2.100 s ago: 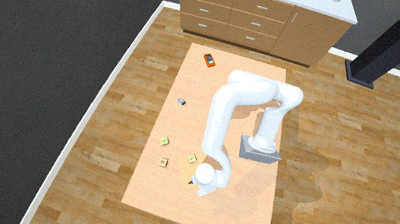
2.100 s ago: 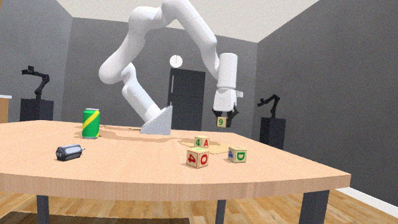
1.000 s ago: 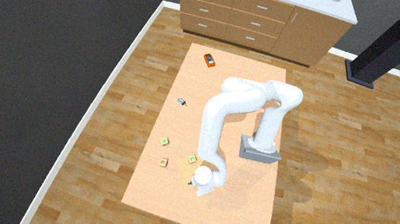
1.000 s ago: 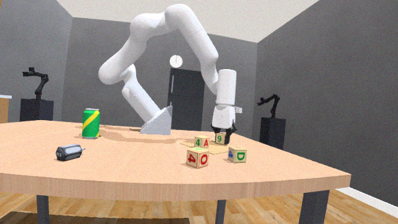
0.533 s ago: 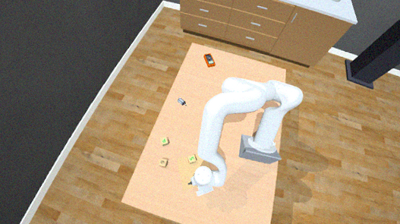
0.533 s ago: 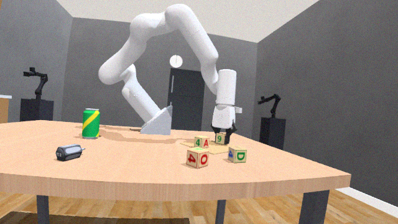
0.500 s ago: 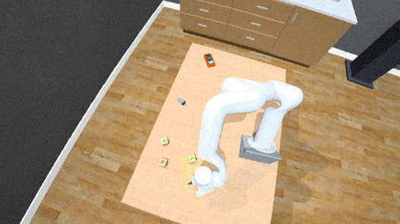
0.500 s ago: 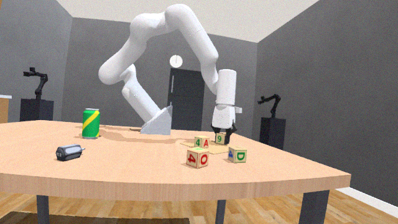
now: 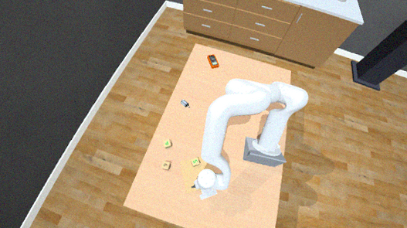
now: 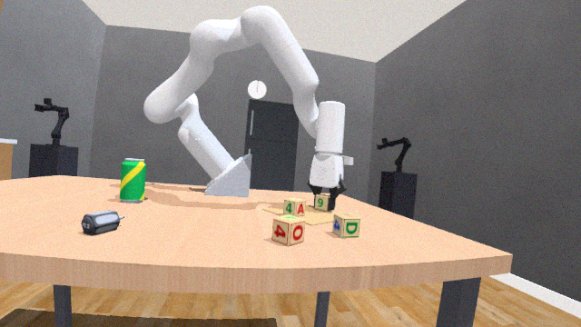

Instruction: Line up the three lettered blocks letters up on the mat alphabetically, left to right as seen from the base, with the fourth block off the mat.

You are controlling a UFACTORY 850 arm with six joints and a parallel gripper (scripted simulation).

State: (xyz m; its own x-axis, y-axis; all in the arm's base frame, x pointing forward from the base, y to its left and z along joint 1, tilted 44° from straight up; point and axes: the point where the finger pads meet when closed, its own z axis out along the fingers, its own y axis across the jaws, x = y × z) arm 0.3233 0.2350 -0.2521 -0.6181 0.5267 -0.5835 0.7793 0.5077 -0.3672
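My gripper (image 10: 324,196) (image 9: 193,186) is shut on a wooden block (image 10: 322,202) that shows a green 9 on its side. It holds the block low over the small tan mat (image 10: 313,219) (image 9: 186,170); I cannot tell whether the block touches it. In the overhead view my wrist hides this block. A block with 4 and A on its sides (image 10: 295,207) (image 9: 195,162) stands at the mat's edge. A block with 4 and O on its sides (image 10: 288,230) (image 9: 168,143) and a block with a D on its side (image 10: 347,225) (image 9: 166,165) stand off the mat on the table.
A green and yellow can (image 10: 132,180) stands upright further along the table. A small grey cylinder-like part (image 10: 101,222) (image 9: 185,103) lies on its side. My base (image 9: 264,154) (image 10: 229,182) is mounted on the table top. The table edge is close beyond the blocks.
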